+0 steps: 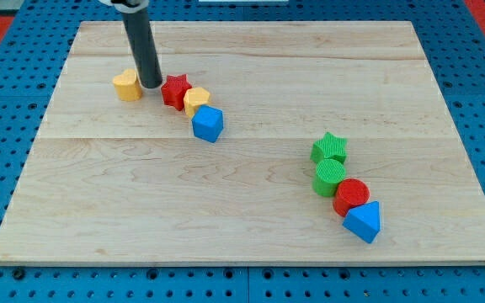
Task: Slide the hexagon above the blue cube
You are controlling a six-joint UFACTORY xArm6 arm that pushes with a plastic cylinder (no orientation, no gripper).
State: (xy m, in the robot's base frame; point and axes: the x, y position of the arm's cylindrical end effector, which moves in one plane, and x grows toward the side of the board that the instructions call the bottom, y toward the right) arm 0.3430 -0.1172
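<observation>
Dark and straight, the rod descends from the view's top and ends at my tip (151,85), which rests on the table (251,210). The arm carries no pincer, so no released or clenched state applies; only the rod end is in contact with the table surface.

My tip sits between two blocks. Just to the view's left, touching or nearly touching the rod, is the yellow heart (127,85). Just to the view's right is the red star (174,90). Whether the rod touches the star cannot be determined.

The red star is the upper-left end of a short diagonal chain running toward the view's lower right. Next in the chain is a second yellow block (196,101), the hexagon; it touches the star. The blue cube (208,124) follows, pressed against the second yellow block. The yellow hexagon therefore lies to the view's upper left of the blue cube, right against it, between the star and the cube.

Well apart, toward the view's lower right, a second chain runs downward: green star (329,148), green cylinder (330,177), red cylinder (351,196) and blue triangular block (363,221), each touching the next.
</observation>
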